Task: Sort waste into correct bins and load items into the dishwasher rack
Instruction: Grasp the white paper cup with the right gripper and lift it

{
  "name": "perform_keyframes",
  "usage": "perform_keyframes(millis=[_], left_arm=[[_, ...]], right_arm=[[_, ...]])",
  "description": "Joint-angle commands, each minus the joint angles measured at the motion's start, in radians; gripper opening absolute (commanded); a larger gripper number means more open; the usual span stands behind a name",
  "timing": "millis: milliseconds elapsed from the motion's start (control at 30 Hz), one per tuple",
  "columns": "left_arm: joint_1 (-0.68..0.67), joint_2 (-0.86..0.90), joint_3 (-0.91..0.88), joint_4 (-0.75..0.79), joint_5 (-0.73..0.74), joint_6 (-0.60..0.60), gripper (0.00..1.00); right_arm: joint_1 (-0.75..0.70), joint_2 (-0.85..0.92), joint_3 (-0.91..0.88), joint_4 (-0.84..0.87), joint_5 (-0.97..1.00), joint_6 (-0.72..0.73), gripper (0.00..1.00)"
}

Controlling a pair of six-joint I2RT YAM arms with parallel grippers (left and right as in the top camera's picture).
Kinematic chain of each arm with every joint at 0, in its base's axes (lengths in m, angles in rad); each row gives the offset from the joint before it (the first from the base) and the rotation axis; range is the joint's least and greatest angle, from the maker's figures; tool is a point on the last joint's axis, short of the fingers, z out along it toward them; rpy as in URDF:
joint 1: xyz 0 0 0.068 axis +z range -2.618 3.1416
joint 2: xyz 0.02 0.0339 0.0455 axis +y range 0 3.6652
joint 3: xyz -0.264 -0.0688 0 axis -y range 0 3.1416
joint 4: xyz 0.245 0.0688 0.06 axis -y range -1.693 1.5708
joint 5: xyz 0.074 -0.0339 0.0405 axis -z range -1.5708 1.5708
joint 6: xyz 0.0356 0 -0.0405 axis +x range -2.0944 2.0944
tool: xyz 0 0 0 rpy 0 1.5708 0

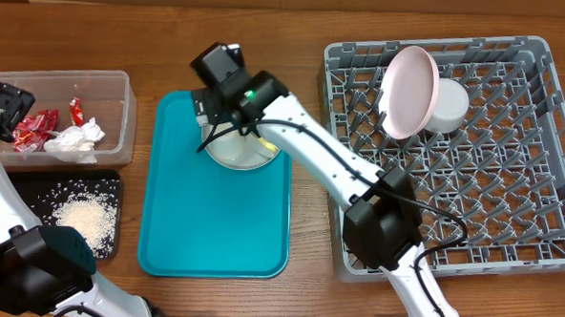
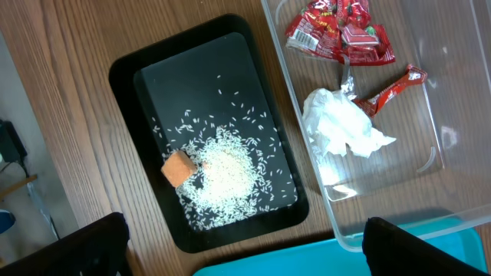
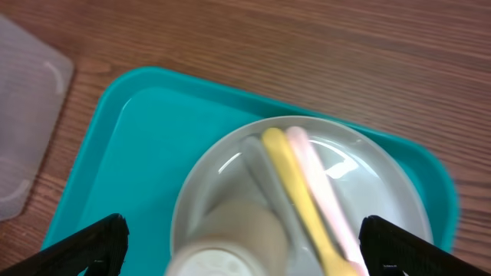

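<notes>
Dishwasher rack point(image 1: 509, 216): a pink plate point(image 1: 408, 91) leans on its pegs, half hiding a white bowl point(image 1: 449, 106).
Teal tray point(image 1: 213, 222): carries the grey plate point(image 3: 376, 184), largely under the right arm point(image 1: 302, 140) from overhead.
Clear tub point(image 1: 124, 123): red wrapper point(image 2: 337, 31), napkin point(image 2: 341, 126).
Black tray point(image 2: 176, 84): rice point(image 2: 226, 172), orange cube point(image 2: 177, 168).
Left pincer point(image 2: 245, 245): spread wide, empty.
Right pincer point(image 3: 245, 245): spread wide above the grey plate.
Cutlery point(image 3: 295, 192): blurred on the grey plate, three handles.
</notes>
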Motion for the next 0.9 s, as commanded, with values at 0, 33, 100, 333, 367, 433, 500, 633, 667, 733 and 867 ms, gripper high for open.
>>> perform_keyframes(millis=[0,33,100,333,367,433,500,633,667,733,867], left_arm=[[-0.004,-0.019,0.011,-0.002,-0.018,-0.021,1.0],[-0.004,-0.019,0.011,-0.002,-0.018,-0.021,1.0],[-0.004,-0.019,0.011,-0.002,-0.018,-0.021,1.0],[-0.004,-0.019,0.011,-0.002,-0.018,-0.021,1.0],[-0.004,-0.019,0.011,-0.002,-0.018,-0.021,1.0],[-0.004,-0.019,0.011,-0.002,-0.018,-0.021,1.0],[-0.004,-0.019,0.011,-0.002,-0.018,-0.021,1.0],[-0.004,-0.019,0.011,-0.002,-0.018,-0.021,1.0],[-0.004,-0.019,0.011,-0.002,-0.018,-0.021,1.0],[-0.004,-0.019,0.011,-0.002,-0.018,-0.021,1.0],[-0.004,-0.019,0.011,-0.002,-0.018,-0.021,1.0]], right_arm=[[0.042,0.022,0.006,0.04,0.019,-0.016,1.0],[0.052,0.029,0.006,0.049,0.023,-0.021,1.0],[0.067,0.036,0.006,0.048,0.043,-0.02,1.0],[0.089,0.086,0.005,0.002,0.151,0.029,1.0],[0.087,0.092,0.005,0.0,0.162,0.029,1.0],[0.085,0.1,0.005,-0.002,0.179,0.029,1.0],[0.084,0.101,0.005,0.0,0.182,0.029,1.0],[0.084,0.102,0.004,-0.01,0.181,0.061,1.0],[0.084,0.103,0.003,-0.018,0.182,0.077,1.0],[0.083,0.103,-0.011,-0.019,0.182,0.094,1.0],[0.083,0.103,-0.03,-0.024,0.166,0.108,0.96]])
